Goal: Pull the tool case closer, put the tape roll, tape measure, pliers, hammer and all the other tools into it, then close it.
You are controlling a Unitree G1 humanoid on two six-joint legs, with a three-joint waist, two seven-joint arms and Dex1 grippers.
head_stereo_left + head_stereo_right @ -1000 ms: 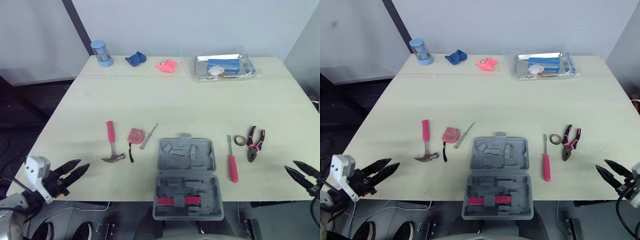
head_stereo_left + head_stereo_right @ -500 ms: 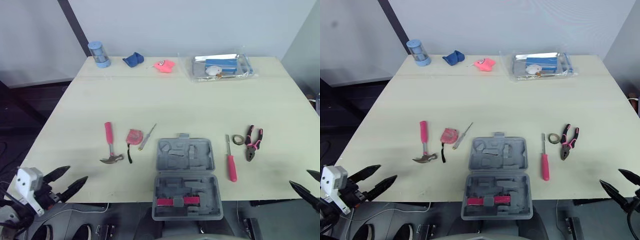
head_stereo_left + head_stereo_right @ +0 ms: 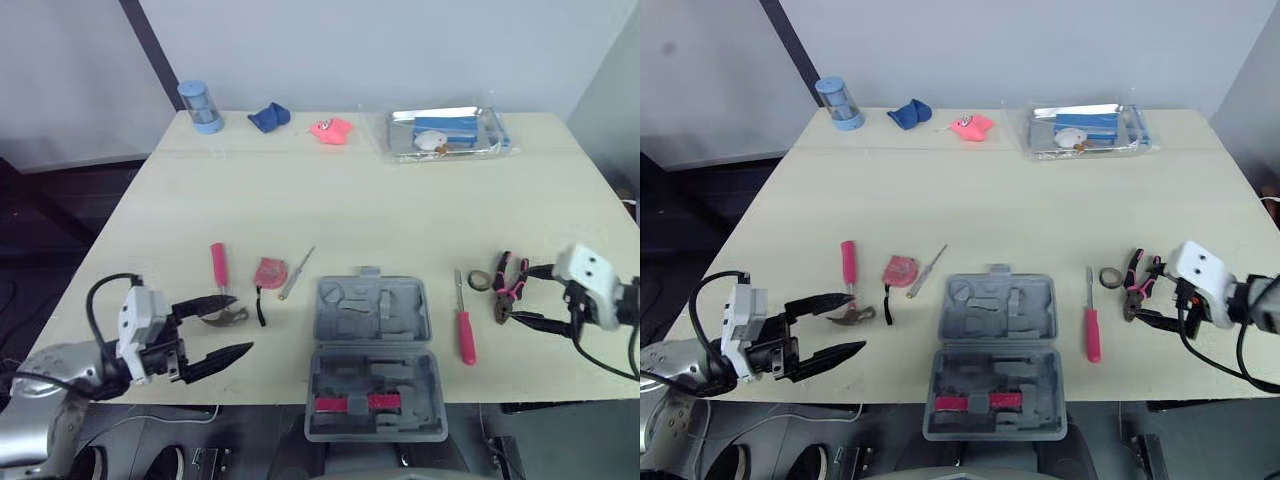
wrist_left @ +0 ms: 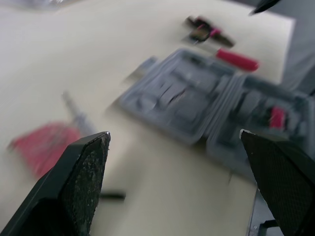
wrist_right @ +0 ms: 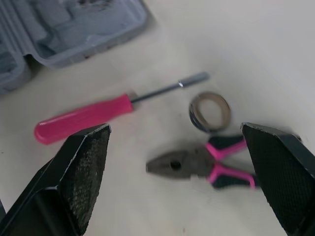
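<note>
Pliers [image 5: 197,166] just left of right pincer [image 3: 524,293], spread apart; long axis near-far, head toward near edge. Left pincer [image 3: 240,322] apart too, beside hammer [image 3: 217,266] head.

Tool case [image 3: 372,310]: matt grey moulded plastic. Pliers [image 5: 204,164]: dull metal head, glossy pink-and-black grips. Tabletop [image 3: 350,200]: smooth, pale, matt.

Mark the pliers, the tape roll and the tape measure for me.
pliers [image 5: 186,165], right wrist view, on the metal head by the pivot.
tape roll [image 5: 197,118], right wrist view, on the ring's band.
tape measure [image 3: 271,271], left eye view, on the middle of its pink case.
</note>
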